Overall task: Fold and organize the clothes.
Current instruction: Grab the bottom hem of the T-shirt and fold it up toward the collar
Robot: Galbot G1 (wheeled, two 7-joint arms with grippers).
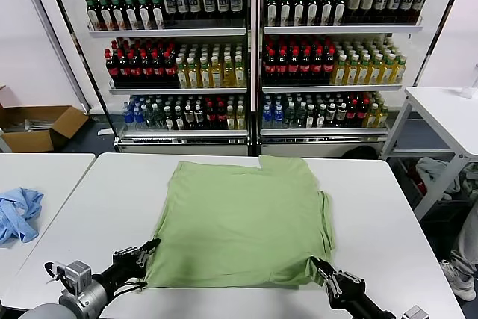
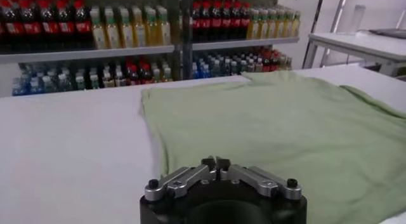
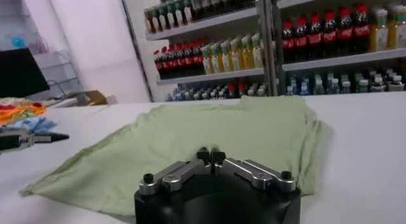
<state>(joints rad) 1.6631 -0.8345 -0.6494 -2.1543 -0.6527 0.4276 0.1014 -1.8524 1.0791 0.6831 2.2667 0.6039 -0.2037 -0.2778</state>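
Observation:
The light green shirt (image 1: 243,222) lies flat on the white table (image 1: 373,199). Its collar, buttons and logo are hidden. My left gripper (image 1: 153,245) is shut, with its tips at the shirt's near left edge. In the left wrist view (image 2: 216,162) the shirt (image 2: 273,124) spreads out beyond the closed fingers. My right gripper (image 1: 317,264) is shut at the near right corner, where the cloth puckers. The right wrist view (image 3: 210,157) shows the shirt (image 3: 209,130) lying flat ahead. No cloth shows between the left fingers.
A light blue cloth (image 1: 19,214) lies on a second table at the left. Shelves of bottles (image 1: 254,57) stand behind the table. A cardboard box (image 1: 37,126) sits on the floor at far left. Another white table (image 1: 448,113) is at the right.

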